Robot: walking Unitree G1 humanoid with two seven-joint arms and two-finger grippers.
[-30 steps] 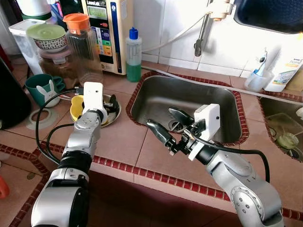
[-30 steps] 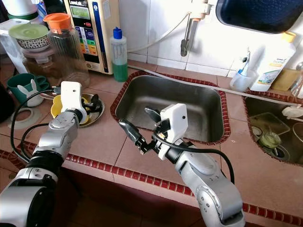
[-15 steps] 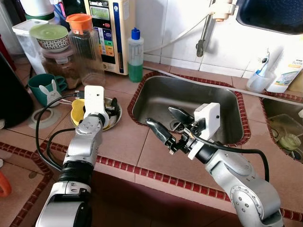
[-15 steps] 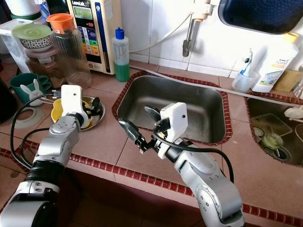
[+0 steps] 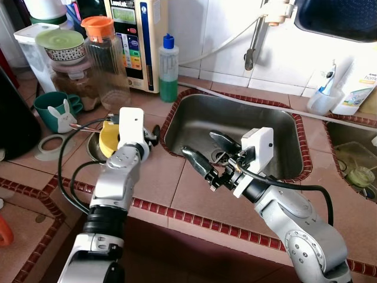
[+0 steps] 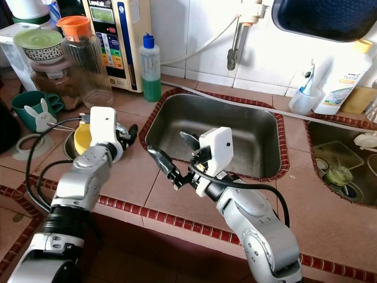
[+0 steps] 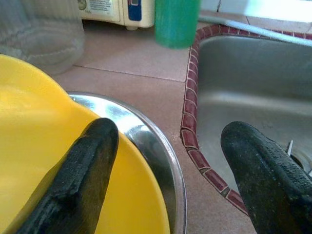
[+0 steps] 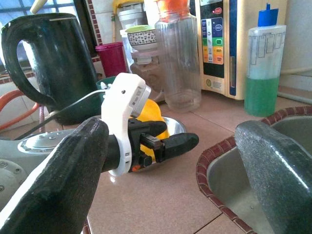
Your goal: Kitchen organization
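Yellow bowl (image 7: pixel 44 146) sits in a steel dish (image 7: pixel 161 161), one left gripper (image 7: pixel 165 180) finger inside it, fingers apart. Right gripper (image 5: pixel 207 156) hovers spread over the sink (image 5: pixel 271 127) edge.

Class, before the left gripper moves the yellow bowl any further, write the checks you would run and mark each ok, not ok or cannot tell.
1. Left gripper fingers open: ok.
2. One finger against yellow bowl: ok.
3. Firm hold on bowl: cannot tell.
4. Bowl over the steel plate: ok.
5. Right gripper open, apart from bowl: ok.
6. Sink free of dishes: cannot tell.
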